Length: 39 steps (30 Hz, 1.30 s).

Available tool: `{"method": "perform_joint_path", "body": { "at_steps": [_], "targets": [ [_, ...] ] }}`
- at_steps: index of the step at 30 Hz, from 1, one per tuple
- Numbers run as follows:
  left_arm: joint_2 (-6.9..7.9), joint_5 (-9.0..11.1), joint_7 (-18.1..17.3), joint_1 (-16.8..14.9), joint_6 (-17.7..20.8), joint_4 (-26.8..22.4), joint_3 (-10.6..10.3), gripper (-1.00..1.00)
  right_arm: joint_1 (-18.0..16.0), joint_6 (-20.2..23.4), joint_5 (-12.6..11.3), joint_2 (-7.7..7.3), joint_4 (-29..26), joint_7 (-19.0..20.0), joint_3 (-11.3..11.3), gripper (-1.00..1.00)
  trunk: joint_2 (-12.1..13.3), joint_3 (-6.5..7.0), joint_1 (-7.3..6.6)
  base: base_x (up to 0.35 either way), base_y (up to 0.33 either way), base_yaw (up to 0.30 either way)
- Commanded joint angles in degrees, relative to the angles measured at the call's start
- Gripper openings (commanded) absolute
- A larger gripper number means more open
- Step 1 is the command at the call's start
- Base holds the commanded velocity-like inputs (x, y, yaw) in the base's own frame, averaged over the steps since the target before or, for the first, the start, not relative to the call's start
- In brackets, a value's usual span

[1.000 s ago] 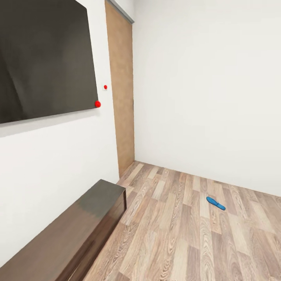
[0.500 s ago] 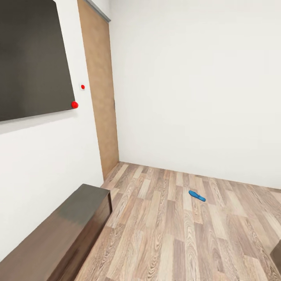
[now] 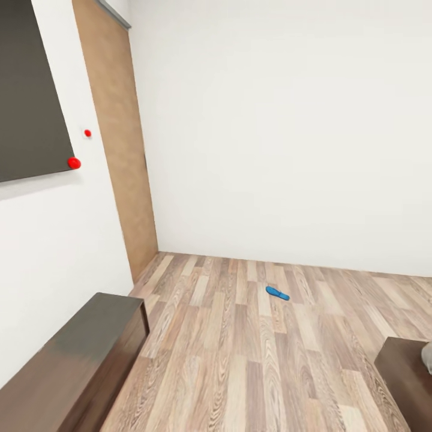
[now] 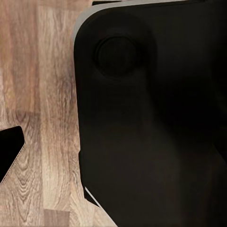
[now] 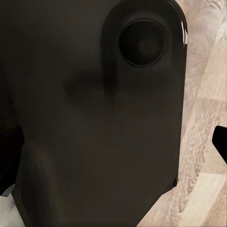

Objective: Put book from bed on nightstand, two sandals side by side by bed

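Observation:
One blue sandal (image 3: 277, 293) lies flat on the light wood-plank floor (image 3: 240, 360), out in the open a short way from the far white wall. The book is out of view. I cannot make out the bed or a nightstand for certain. A dark brown wooden corner (image 3: 403, 372) with a pale grey edge on it pokes in at the lower right; which piece of furniture it is I cannot tell. Both wrist views look past a large black robot part (image 4: 151, 113) (image 5: 94, 113) down at floor planks. A small dark tip (image 4: 9, 151) (image 5: 220, 142) shows at the edge of each.
The long dark-brown TV cabinet (image 3: 66, 366) runs along the left wall at the lower left. Above it hangs a dark screen (image 3: 27, 90) with a red dot (image 3: 74, 162) at its corner. A brown door (image 3: 120, 150) stands in the left corner. Open floor stretches between cabinet and sandal.
The whole picture has slid left, so the camera has turned right. The sandal has not moved on the floor. The dark wooden corner has come into view at the lower right.

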Motion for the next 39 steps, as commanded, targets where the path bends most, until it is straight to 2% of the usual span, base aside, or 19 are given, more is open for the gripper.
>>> {"method": "perform_joint_path", "body": {
  "at_steps": [1, 22, 39],
  "targets": [
    [0.01, 0.0, 0.0, 0.0, -0.2, 0.0, -0.1, 1.00, 0.0, 0.0, -0.1, 0.01, 0.0, 0.0, -0.3, 1.00, 0.0, -0.06, 0.00, 0.000, 0.000, -0.291],
    [0.01, -0.1, 0.0, 0.0, -0.2, 0.0, -0.1, 1.00, 0.0, 0.0, -0.1, 0.01, 0.0, 0.1, -0.3, 1.00, 0.0, -0.06, 0.00, 0.000, 0.000, -0.258],
    [0.01, -0.1, 0.0, -0.1, -0.2, 0.0, 0.0, 1.00, 0.0, 0.0, -0.1, 0.01, 0.0, 0.0, -0.3, 1.00, 0.0, -0.06, 0.00, 0.052, 0.038, -0.041]
  ]
}}
